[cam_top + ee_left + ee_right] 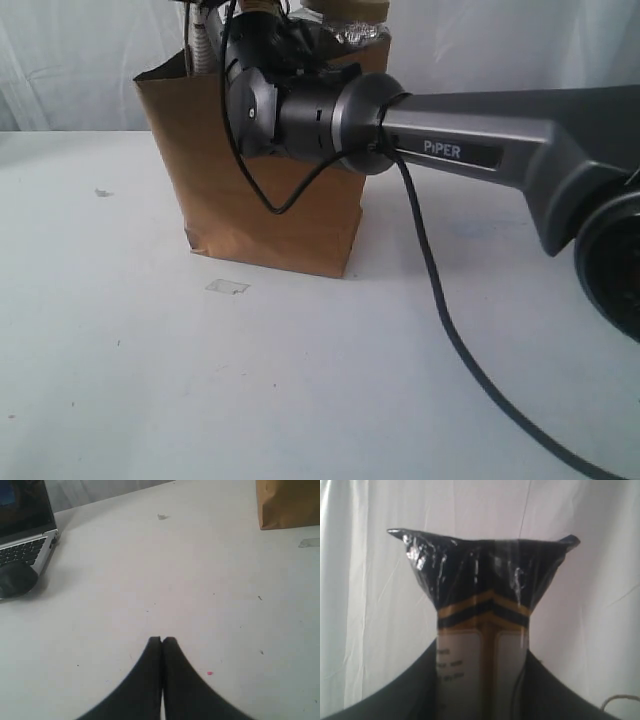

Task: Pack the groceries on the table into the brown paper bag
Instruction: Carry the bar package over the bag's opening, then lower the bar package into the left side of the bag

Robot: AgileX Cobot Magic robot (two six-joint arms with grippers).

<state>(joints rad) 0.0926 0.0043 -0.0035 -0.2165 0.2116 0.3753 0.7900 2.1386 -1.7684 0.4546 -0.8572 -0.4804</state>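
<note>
Right arm point(470, 150): nearest the exterior camera, it entered from 3 o'clock and reached across to the bag's mouth at 12 o'clock, trailing a black cable point(440, 300).
Right gripper point(482, 690): its fingers pinched the lower part of the long navy-orange packet point(482, 585) and held it upright against a white curtain. In the exterior view the fingertips were out of frame, past the top edge.
Brown paper bag point(265, 200): it stood upright on the table point(150, 380) at 12 o'clock, mouth open. The tops of some contents showed above the rim but were too cropped to name.
Left gripper point(162, 641): its fingers were pressed together and held nothing, hovering low over bare tabletop, well apart from the bag.
Bystanders: a laptop point(25, 535) sat at the table's edge, and a small clear scrap point(227, 287) lay at 6 o'clock from the bag's base.
Step in hand: judged to be the carry of the packet to the bag. No other grocery showed on the tabletop, so this was probably among the last items.
Next move: the packet needed to be centred over the opening, lowered clear of the rim and handles, then released.
</note>
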